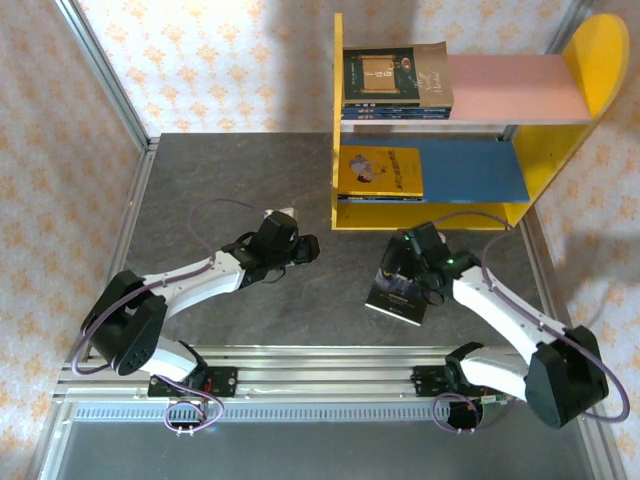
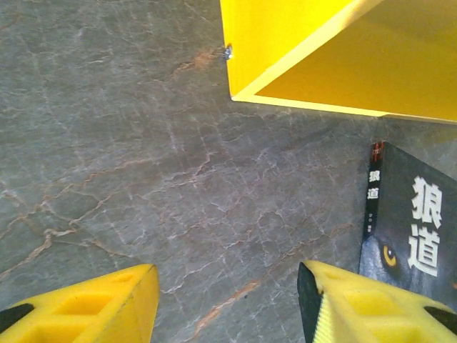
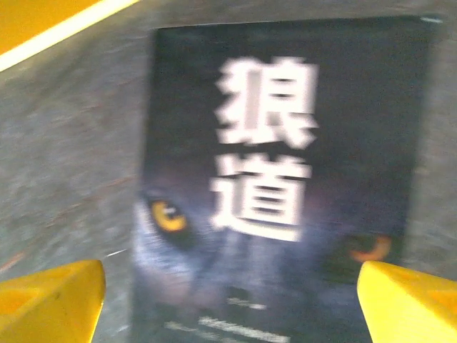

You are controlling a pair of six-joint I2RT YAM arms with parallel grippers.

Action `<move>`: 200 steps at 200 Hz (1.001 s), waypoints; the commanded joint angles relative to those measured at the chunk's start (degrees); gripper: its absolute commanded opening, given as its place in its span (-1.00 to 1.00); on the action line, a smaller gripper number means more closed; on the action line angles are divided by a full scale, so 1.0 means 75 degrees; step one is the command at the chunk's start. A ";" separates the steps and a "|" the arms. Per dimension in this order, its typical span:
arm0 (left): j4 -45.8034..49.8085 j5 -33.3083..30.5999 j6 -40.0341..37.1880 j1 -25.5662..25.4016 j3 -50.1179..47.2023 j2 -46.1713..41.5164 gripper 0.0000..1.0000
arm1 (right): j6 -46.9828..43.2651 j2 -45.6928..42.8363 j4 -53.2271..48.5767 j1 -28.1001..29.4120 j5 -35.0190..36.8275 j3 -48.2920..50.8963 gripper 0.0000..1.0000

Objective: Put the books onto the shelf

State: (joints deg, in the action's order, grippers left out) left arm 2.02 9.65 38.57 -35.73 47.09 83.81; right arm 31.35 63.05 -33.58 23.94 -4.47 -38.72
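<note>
While left gripper [image 2: 225, 271], right gripper [image 3: 230, 268] spread, one wolf book [image 1: 395, 302] on table [image 1: 200, 180].

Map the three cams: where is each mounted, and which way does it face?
Top external: above and behind the arm bases, looking down on the table, the shelf, both arms, the left gripper and the right gripper.
Left wrist: on the left arm, facing down across the table past its own yellow fingers; the shelf corner is at upper right.
Right wrist: on the right arm, facing down at the wolf book, blurred, between its own fingers.
Shared: the wolf book shows in all three.
</note>
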 commanded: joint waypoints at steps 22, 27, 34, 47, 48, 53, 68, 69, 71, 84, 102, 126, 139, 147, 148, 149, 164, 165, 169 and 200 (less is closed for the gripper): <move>0.0026 0.0104 -0.0220 -0.0047 0.0364 0.0167 0.08 | -0.0066 0.0110 -0.0368 -0.0854 0.0093 0.0615 0.88; 0.0023 0.0125 -0.0206 -0.0053 0.0387 0.0189 0.08 | -0.0079 0.0230 -0.0324 -0.0883 0.0086 0.0616 0.88; 0.0003 0.0153 -0.0187 -0.0053 0.0389 0.0203 0.08 | -0.0121 0.0392 -0.0244 -0.0885 0.0082 0.0613 0.88; -0.0045 0.0213 -0.0152 -0.0062 0.0354 0.0204 0.08 | -0.0185 0.0611 -0.0071 -0.0884 0.0052 0.0565 0.88; -0.0046 0.0225 -0.0151 -0.0063 0.0354 0.0204 0.08 | -0.0196 0.0608 -0.0058 -0.0884 0.0037 0.0561 0.88; -0.0061 0.0251 -0.0139 -0.0068 0.0344 0.0204 0.09 | -0.0246 0.0840 0.0055 -0.0894 -0.0039 0.0560 0.87; -0.0059 0.0275 -0.0116 -0.0065 0.0308 0.0204 0.09 | -0.0386 0.1051 0.0487 -0.0890 -0.0449 0.0581 0.82; -0.0059 0.0279 -0.0115 -0.0071 0.0307 0.0204 0.08 | -0.0408 0.1069 0.0519 -0.0887 -0.0477 0.0587 0.82; -0.0065 0.0274 -0.0115 -0.0072 0.0307 0.0204 0.09 | -0.0445 0.1093 0.0579 -0.0888 -0.0528 0.0594 0.81; -0.0068 0.0300 -0.0115 -0.0065 0.0285 0.0215 0.09 | -0.0592 0.1185 0.0948 -0.0842 -0.0788 0.0604 0.75; -0.0101 0.0426 -0.0115 -0.0068 0.0288 0.0312 0.09 | -0.0850 0.1307 0.1273 -0.0662 -0.0970 0.0518 0.70; -0.0370 0.0605 0.0019 -0.0064 0.0185 0.0498 0.09 | -0.1094 0.1594 0.1544 -0.0196 -0.1010 0.0264 0.66; -0.0356 0.0641 0.0048 -0.0074 0.0216 0.0621 0.09 | -0.1196 0.1832 0.1756 0.0112 -0.1033 0.0156 0.62; -0.0333 0.0674 0.0038 -0.0068 0.0256 0.0686 0.08 | -0.1226 0.2000 0.1927 0.0298 -0.1042 0.0115 0.60; -0.0325 0.0672 0.0037 -0.0066 0.0258 0.0697 0.08 | -0.1227 0.2006 0.1942 0.0316 -0.1049 0.0114 0.59; -0.0315 0.0683 0.0037 -0.0071 0.0259 0.0708 0.08 | -0.1233 0.2032 0.1974 0.0349 -0.1059 0.0107 0.59; -0.0267 0.0684 0.0026 -0.0065 0.0314 0.0743 0.08 | -0.1279 0.2375 0.2337 0.0714 -0.1161 0.0055 0.52; -0.0262 0.0689 0.0026 -0.0065 0.0305 0.0743 0.08 | -0.1282 0.2399 0.2359 0.0735 -0.1167 0.0048 0.52; -0.0249 0.0677 0.0026 -0.0074 0.0298 0.0727 0.08 | -0.1279 0.2482 0.2450 0.0837 -0.1165 0.0033 0.51; -0.0200 0.0573 0.0052 -0.0065 0.0208 0.0639 0.08 | -0.1267 0.3059 0.2945 0.1565 -0.1245 -0.0178 0.44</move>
State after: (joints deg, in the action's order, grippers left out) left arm 0.71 14.20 38.63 -36.01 48.38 89.27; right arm 22.85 81.87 -19.40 31.14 -9.76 -38.70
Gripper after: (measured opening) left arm 0.540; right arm 0.728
